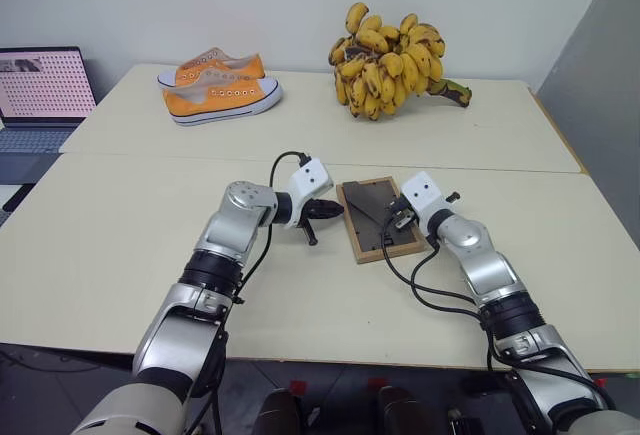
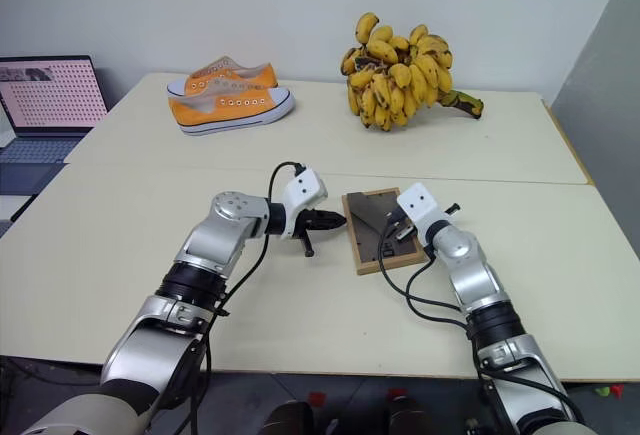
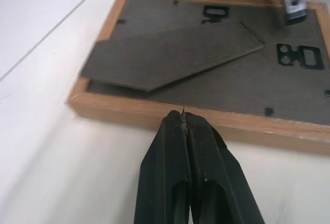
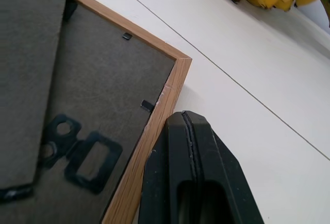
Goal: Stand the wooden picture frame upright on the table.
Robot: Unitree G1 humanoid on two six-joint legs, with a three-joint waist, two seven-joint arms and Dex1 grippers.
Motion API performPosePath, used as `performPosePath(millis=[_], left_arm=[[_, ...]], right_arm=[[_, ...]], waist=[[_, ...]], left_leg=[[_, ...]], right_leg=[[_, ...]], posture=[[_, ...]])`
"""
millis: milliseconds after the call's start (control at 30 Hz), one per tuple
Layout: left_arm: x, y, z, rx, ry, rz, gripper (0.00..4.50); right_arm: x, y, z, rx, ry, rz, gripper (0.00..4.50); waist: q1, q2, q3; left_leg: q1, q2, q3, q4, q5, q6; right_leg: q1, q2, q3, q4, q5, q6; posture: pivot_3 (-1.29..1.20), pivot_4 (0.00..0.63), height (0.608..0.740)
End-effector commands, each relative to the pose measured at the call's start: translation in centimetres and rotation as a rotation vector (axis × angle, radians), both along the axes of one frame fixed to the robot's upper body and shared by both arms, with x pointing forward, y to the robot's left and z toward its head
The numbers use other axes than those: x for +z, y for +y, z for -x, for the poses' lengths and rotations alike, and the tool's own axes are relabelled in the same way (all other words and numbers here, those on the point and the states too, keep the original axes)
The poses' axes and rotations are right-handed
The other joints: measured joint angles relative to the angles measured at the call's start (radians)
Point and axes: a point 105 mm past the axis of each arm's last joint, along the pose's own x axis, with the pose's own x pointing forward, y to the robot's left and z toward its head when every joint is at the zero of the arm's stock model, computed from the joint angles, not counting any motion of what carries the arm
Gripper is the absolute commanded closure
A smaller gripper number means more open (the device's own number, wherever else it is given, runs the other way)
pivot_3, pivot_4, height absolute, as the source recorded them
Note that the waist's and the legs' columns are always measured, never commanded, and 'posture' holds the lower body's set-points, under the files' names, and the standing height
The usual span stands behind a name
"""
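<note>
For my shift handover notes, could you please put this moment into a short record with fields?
frame: wooden picture frame lies flat, back panel up, fold-out stand partly raised
surface: table, seam line behind the frame
left gripper: jaws shut, tips at the frame's left edge
right gripper: jaws shut, over the frame's right edge
background: orange sneakers, bananas, laptop
task state: frame not yet upright

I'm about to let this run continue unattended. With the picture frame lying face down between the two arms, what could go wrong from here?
1. Both the left gripper and right gripper have shut jaws beside the wooden picture frame, holding nothing; a push may just slide it across the table.
2. The fold-out stand is partly lifted; a pressing tip could fold it back flat.
3. If tipped up with the stand not spread, the frame may fall over.
</note>
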Motion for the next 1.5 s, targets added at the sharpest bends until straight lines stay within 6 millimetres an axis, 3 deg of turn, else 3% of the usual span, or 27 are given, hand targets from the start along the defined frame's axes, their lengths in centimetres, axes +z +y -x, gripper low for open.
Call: performPosePath(millis=[33,133,367,633,767,1100,1333,1500], left_arm=[[1.4,1.5,-0.4,0.057,-0.039,0.025,4.46],[1.0,2.6,0.2,0.119,0.033,0.065,4.46],[-1.0,2.6,5.1,0.228,0.409,0.285,4.46],[-0.2,2.2,6.8,0.347,0.7,0.467,4.46],[0.4,2.4,7.9,0.293,0.771,0.49,4.46],[1.5,3.3,7.0,0.319,0.766,0.534,2.5],[0.8,2.1,6.7,0.291,0.862,0.581,1.11],[-0.5,0.4,6.1,0.283,0.963,0.61,1.11]], right_arm=[[1.0,-1.1,1.3,0.041,-0.024,0.043,4.5],[0.5,-2.1,2.8,0.065,0.001,0.063,4.5],[-0.6,-1.7,5.4,0.111,0.067,0.007,4.5],[-0.3,-1.0,6.5,0.135,0.074,-0.018,4.5],[-0.5,-1.5,6.5,0.136,0.089,0.006,4.5],[-1.0,-2.0,6.0,0.121,0.098,0.015,4.5],[-0.9,-2.3,5.7,0.115,0.093,0.023,4.5],[-1.0,-2.2,5.6,0.121,0.091,0.031,4.5]], waist=[[0.001,0.0,0.0],[0.001,0.0,0.0],[-0.001,0.0,0.0],[0.0,0.0,0.0],[0.001,0.0,0.0],[0.002,0.0,0.0],[0.002,0.0,0.0],[0.003,0.0,0.0]], left_leg=[[0.0,0.0,0.0,0.0,0.0,0.0],[0.0,0.0,0.0,0.0,0.0,0.0],[0.001,0.001,0.0,0.0,0.0,0.0],[0.001,0.0,-0.002,0.001,0.0,0.0],[0.001,0.0,-0.002,0.001,0.0,0.0],[0.001,0.0,-0.002,0.001,0.0,0.0],[0.001,0.0,-0.002,0.001,0.0,0.0],[0.001,0.0,-0.002,0.001,0.0,0.0]], right_leg=[[0.0,0.0,0.0,0.0,0.0,0.0],[0.001,0.0,0.0,0.0,0.0,0.0],[0.001,0.0,0.0,0.0,0.0,-0.001],[0.003,0.0,-0.002,0.0,-0.001,0.0],[0.003,0.0,-0.002,0.0,-0.001,0.0],[0.003,0.0,-0.002,0.0,-0.001,0.0],[0.003,0.0,-0.002,0.0,0.0,0.0],[0.003,0.0,-0.002,0.0,0.0,0.0]], posture=[[0.0,0.15,0.74],[0.0,0.15,0.74],[0.0,0.15,0.74],[0.0,0.15,0.74],[0.0,0.15,0.74],[0.0,0.15,0.74],[0.0,0.15,0.74],[0.0,0.15,0.74]])
